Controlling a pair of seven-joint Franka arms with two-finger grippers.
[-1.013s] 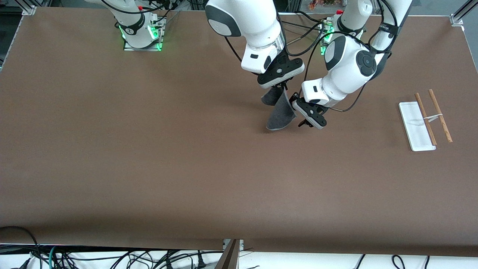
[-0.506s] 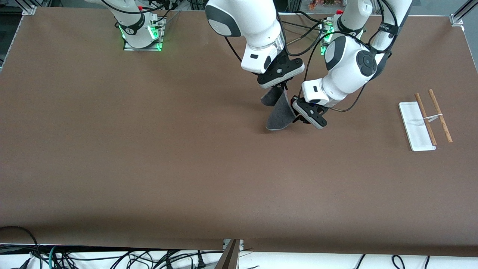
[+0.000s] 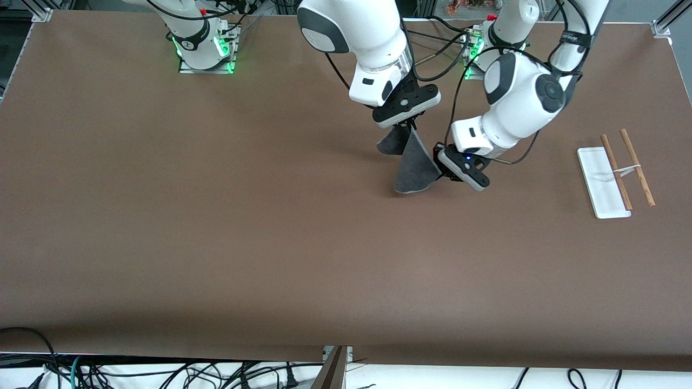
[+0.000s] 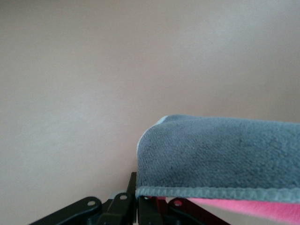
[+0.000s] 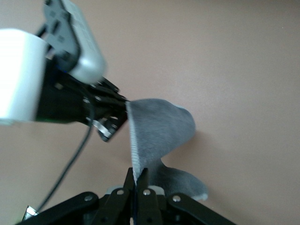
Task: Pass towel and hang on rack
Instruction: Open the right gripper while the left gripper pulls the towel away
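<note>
The towel point(image 3: 415, 167) hangs in the air over the middle of the table, its dark grey face toward the front camera. My right gripper point(image 3: 409, 128) is shut on its upper edge. My left gripper point(image 3: 440, 168) is shut on its lower side edge, and the cloth is drawn taut between the two. In the left wrist view the towel point(image 4: 225, 154) shows grey with pink under it, above my left gripper point(image 4: 137, 206). The right wrist view has my right gripper point(image 5: 136, 180) pinching the trim of the towel point(image 5: 159, 131). The rack point(image 3: 616, 173) stands toward the left arm's end of the table.
The rack's white base point(image 3: 600, 186) lies flat with two brown rods point(image 3: 639, 168) beside it. Brown tabletop point(image 3: 243, 216) spreads all around. Cables hang below the table's front edge point(image 3: 162, 373).
My left gripper has shut on the towel's edge and shifted toward the rack's end of the table, pulling the cloth's lower part along. The right gripper has stayed in place.
</note>
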